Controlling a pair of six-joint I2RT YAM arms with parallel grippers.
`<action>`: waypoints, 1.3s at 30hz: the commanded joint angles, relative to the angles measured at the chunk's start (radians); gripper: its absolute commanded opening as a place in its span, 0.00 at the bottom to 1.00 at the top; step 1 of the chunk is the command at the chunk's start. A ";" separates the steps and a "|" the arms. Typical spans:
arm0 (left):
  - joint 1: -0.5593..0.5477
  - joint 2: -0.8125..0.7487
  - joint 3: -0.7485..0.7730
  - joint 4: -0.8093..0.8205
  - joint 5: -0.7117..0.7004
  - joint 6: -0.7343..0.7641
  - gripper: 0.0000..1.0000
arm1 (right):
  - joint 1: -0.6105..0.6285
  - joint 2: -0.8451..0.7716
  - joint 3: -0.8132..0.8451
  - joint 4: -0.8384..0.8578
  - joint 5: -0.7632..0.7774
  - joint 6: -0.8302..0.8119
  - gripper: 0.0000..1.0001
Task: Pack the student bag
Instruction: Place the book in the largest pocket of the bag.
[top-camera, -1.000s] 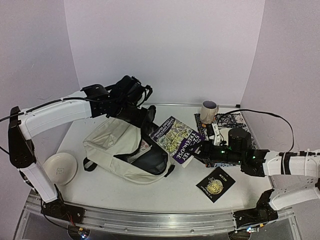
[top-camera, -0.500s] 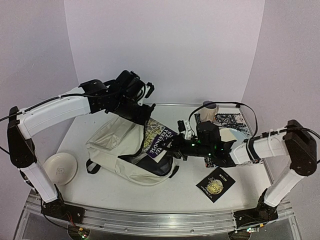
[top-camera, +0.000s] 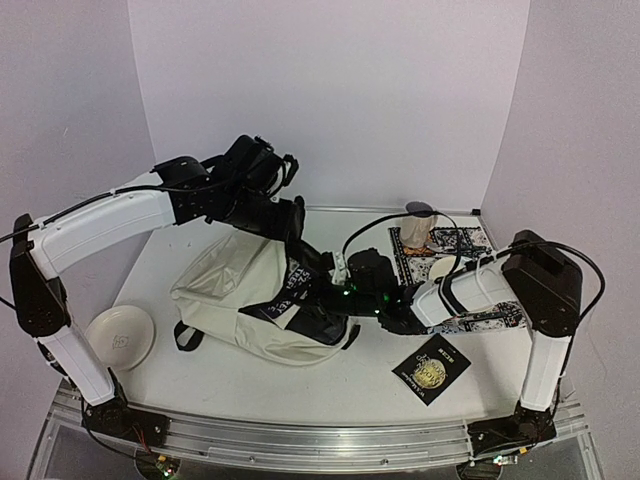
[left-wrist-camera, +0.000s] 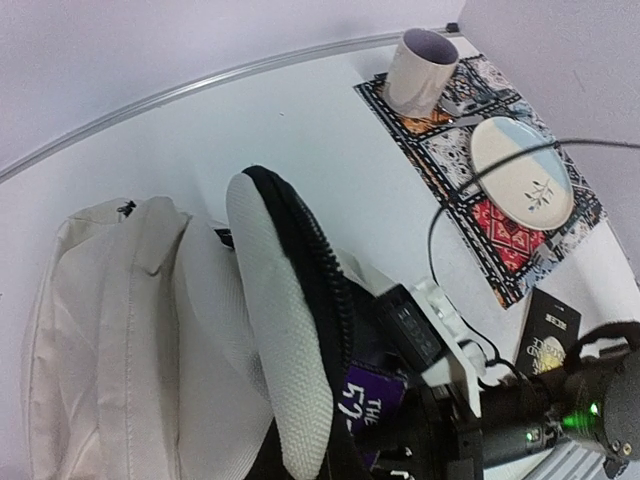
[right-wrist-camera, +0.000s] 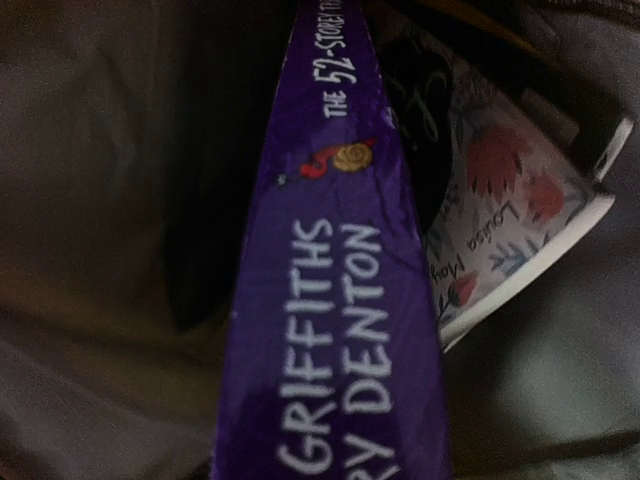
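The student bag (top-camera: 225, 290) lies on the desk (top-camera: 350, 385) at 9 o'clock from desk centre in the top view, with its open mouth facing 3 o'clock. The left gripper (top-camera: 285, 218) is closed on the bag's dark upper edge at the 12 o'clock side of the mouth and holds it raised. The right gripper (top-camera: 318, 296) is clamped on a purple book (right-wrist-camera: 330, 300), which is partly inside the mouth with its spine toward the wrist camera. A floral-covered book (right-wrist-camera: 505, 195) already sits in the bag, at 2 o'clock from the purple spine in the right wrist view, touching or just beside it. Probable hazards:

- The leading corner may catch on the floral-covered book or the zipper edge and twist the purple book in the grip.
- The soft bag may slide toward 9 o'clock under the push, since nothing anchors its base.
- If the raised edge slips free, the mouth collapses onto the right gripper.

A bowl (top-camera: 118, 338) lies at 8 o'clock from the bag, and a black booklet (top-camera: 430, 368) at 4 o'clock, well apart.
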 joint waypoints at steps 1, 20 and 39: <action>0.013 -0.070 0.034 0.134 -0.085 -0.028 0.00 | 0.050 -0.058 0.013 0.140 0.010 0.007 0.00; 0.016 -0.212 -0.146 0.196 0.129 -0.061 0.00 | 0.050 0.168 0.294 0.001 0.185 0.029 0.28; 0.017 -0.239 -0.284 0.249 0.153 -0.088 0.01 | 0.082 -0.039 0.189 -0.360 0.053 -0.232 0.84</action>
